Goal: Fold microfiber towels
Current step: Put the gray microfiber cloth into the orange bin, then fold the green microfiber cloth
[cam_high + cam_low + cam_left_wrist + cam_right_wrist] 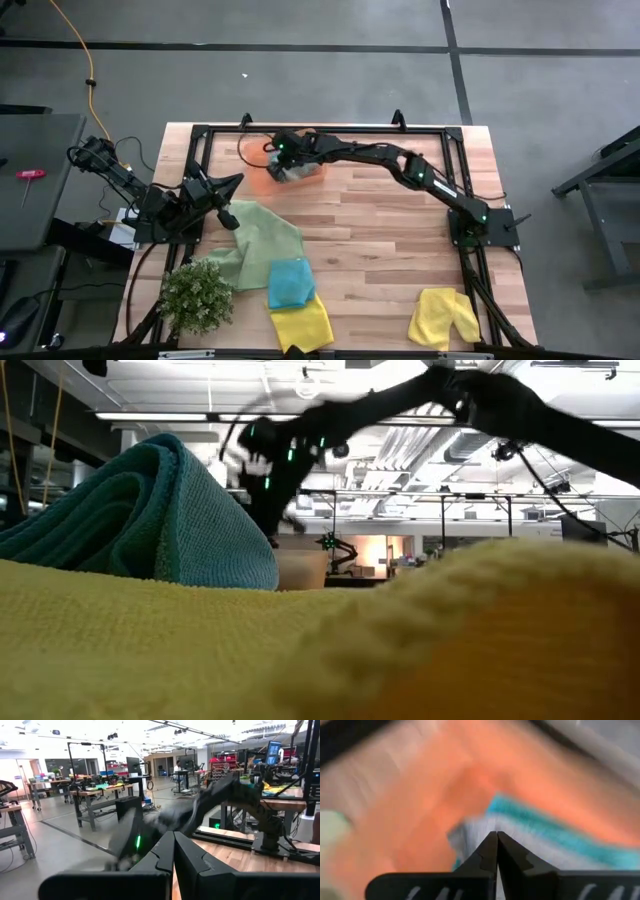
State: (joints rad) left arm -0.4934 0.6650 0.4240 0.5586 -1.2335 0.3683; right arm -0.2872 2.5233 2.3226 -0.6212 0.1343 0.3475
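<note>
The wooden counter carries everything, and most of its middle is bare, so room for spreading and folding is judged ample there. The unfolded cloths are gathered along the near edge: a light green towel lies crumpled beside the left arm's base, a teal-blue towel overlaps its near corner, and a yellow towel lies under that one at the counter's brink. A second yellow towel sits well apart, toward the right near corner, also close to the edge. A bushy green plant crowds the left near corner, limiting reach there.

The orange tray is placed at the far edge, seemingly as the drop-off for finished work; a grey and a teal folded towel are seen stacked on it. The right gripper is stretched across to that tray, fingers pressed together, tips at the stack, apparently holding nothing. The left gripper is parked near the left edge, likewise pressed together and empty.
</note>
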